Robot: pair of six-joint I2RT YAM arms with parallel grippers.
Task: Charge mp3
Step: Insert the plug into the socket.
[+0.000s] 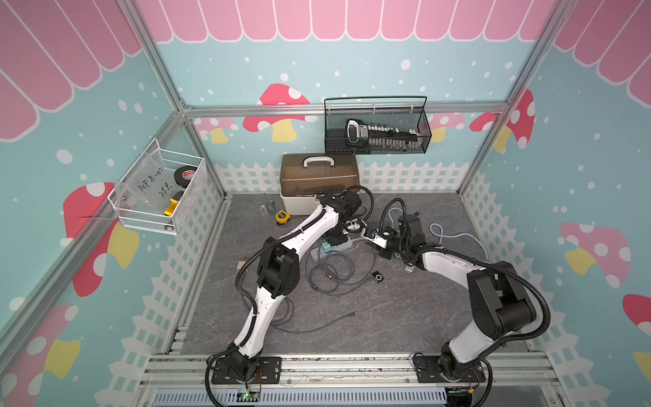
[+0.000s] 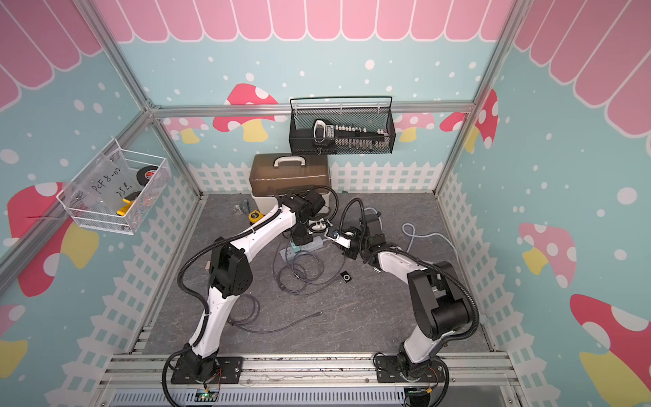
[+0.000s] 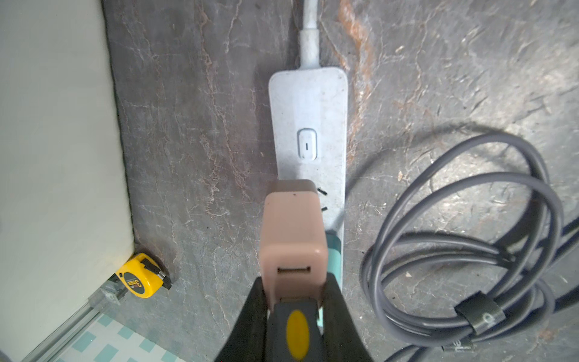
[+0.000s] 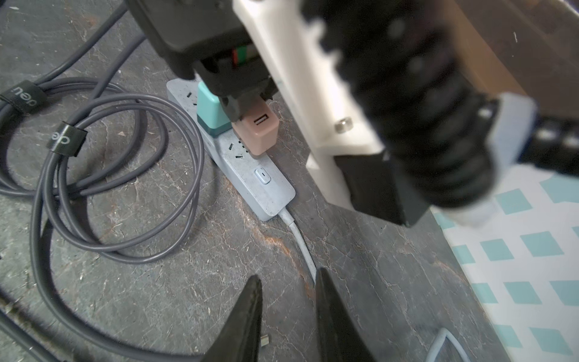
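Left gripper (image 3: 294, 291) pinches the boxy tan charger (image 3: 293, 232) at the pale power strip (image 3: 308, 109); right gripper (image 4: 288, 301) hovers slightly parted, empty. Well apart on the stone-look mat (image 1: 405, 317) lies the mp3 player (image 1: 377, 277), beside the coiled grey cable (image 3: 404, 316): tiny, light, hard, likely slick. Pinch its flat edges.

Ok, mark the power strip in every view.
A top view: power strip mid-table, in front of the toolbox.
A top view: same spot.
Left wrist, beneath the pink charger.
Right wrist, carrying the teal charger.
Shared landmark: grey cable coil beside it.
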